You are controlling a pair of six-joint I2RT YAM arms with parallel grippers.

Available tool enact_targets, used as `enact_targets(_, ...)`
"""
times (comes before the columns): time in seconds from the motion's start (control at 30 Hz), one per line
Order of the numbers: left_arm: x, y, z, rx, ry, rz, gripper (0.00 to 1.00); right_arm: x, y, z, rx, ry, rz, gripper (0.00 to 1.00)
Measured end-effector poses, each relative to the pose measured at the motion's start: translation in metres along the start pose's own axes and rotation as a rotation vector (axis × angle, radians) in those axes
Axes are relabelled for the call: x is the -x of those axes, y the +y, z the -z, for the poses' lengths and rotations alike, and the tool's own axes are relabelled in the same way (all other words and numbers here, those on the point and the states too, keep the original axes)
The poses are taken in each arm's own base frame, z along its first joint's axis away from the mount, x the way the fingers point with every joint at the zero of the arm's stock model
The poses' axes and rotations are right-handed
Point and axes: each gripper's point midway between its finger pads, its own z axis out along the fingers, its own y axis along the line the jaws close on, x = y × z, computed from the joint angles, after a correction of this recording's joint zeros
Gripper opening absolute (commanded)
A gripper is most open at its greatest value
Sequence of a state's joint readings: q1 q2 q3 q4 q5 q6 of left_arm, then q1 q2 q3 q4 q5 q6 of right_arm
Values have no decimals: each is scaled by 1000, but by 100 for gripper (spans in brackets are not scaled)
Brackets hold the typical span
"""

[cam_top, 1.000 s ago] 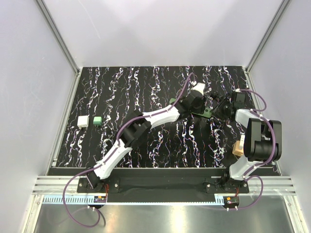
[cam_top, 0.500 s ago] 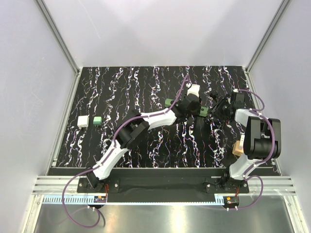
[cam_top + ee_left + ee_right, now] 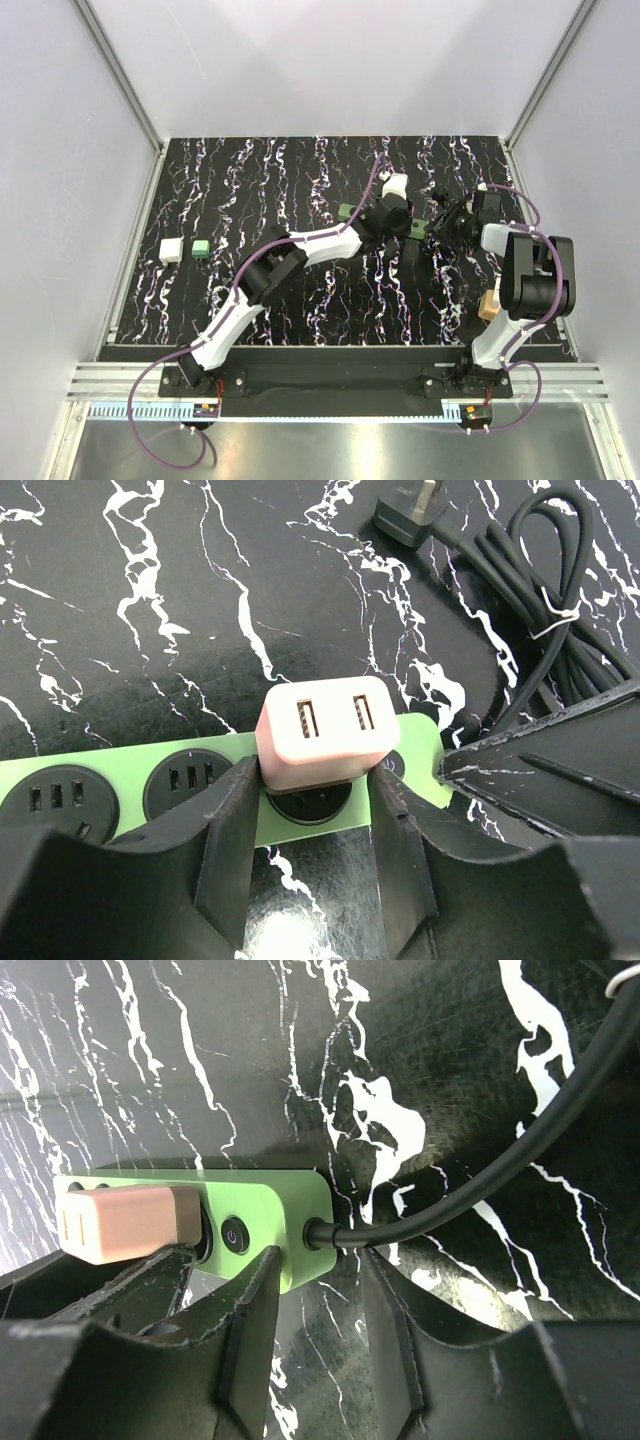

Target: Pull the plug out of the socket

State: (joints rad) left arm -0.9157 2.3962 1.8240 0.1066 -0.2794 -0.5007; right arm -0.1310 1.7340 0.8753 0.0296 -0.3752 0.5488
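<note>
The black, white-veined desk (image 3: 250, 290) carries everything. The left arm (image 3: 300, 250) stretches from the near left corner diagonally toward the far half. The right arm (image 3: 530, 280) stands folded close to the right edge.

The socket (image 3: 120, 770), a long green strip, lies in the far half of the desk, right of the middle. It runs roughly along the far edge, with its cord end turned toward the right edge. Its black cord (image 3: 480, 1180) leaves that end and gathers into a tied bundle (image 3: 560, 610) nearby. The cord's own black mains plug (image 3: 410, 510) lies loose on the desk beside the bundle.

The plug (image 3: 325, 730), a pale blocky adapter with two slots in its top face, sits upright in the strip's hole nearest the cord end.

The left gripper (image 3: 315, 778) is clamped on the plug, a finger pressed to each side of its lower part. The right gripper (image 3: 320, 1258) has its jaws apart, the corner of the strip's cord end lying in the gap between them.

A small white block (image 3: 171, 250) and a small green block (image 3: 201, 249) sit side by side near the left edge.
</note>
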Motion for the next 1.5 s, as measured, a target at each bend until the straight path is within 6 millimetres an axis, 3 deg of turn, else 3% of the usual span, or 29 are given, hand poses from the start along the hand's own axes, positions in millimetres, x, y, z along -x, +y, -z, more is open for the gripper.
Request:
enact_targets(0.53,5,-3,-2,-43,2,54,0,7,3,-9,20,-9,-3,41)
enact_targets(0.83,30,-28,2,-106,-92,-160,0,10,3,-11,17,-10,-2,41)
enact_targets(0.97,42,-57,13,-159,-153,-189,0,8,3,-13,16,-1,-3,41)
enact_targets(1.03,47,-66,19,-169,-169,-191,11,8,3,-13,16,0,-3,41)
enact_targets(1.07,47,-71,22,-172,-174,-196,38,8,3,-13,15,0,-3,41)
enact_targets(1.17,49,-74,25,-154,-173,-198,68,8,3,-13,15,1,-3,41)
enact_targets(1.3,46,-59,22,-101,-147,-206,76,8,3,-13,15,2,-3,41)
enact_targets(1.5,57,-42,20,-52,-123,-197,70,8,3,-13,18,4,-2,41)
